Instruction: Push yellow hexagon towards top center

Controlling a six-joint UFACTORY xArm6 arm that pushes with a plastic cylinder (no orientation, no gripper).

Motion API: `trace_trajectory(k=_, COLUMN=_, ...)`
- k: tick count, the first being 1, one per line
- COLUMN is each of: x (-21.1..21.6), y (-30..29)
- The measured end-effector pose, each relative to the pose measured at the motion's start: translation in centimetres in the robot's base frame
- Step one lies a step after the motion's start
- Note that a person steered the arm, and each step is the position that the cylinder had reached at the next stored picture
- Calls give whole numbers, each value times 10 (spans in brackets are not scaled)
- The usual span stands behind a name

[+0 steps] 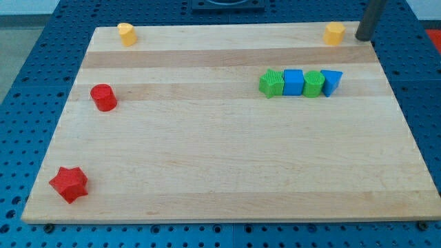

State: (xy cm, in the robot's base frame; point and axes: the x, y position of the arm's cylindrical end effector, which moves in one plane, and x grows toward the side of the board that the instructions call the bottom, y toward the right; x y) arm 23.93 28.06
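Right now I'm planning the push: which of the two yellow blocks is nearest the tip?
The yellow block at the view's top right, just left of my tip; the other yellow block sits at the top left.

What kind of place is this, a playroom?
Probably a robot lab bench: a wooden board lies on a blue perforated table, with coloured blocks like the yellow hexagon beside my tip.
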Motion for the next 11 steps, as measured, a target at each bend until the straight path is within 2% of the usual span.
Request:
trace_trajectory(k=1, x=-3, y=-14)
trace_trajectory(k=7, x=-19, y=-179)
trace_trajectory(k=11, x=59, y=-288)
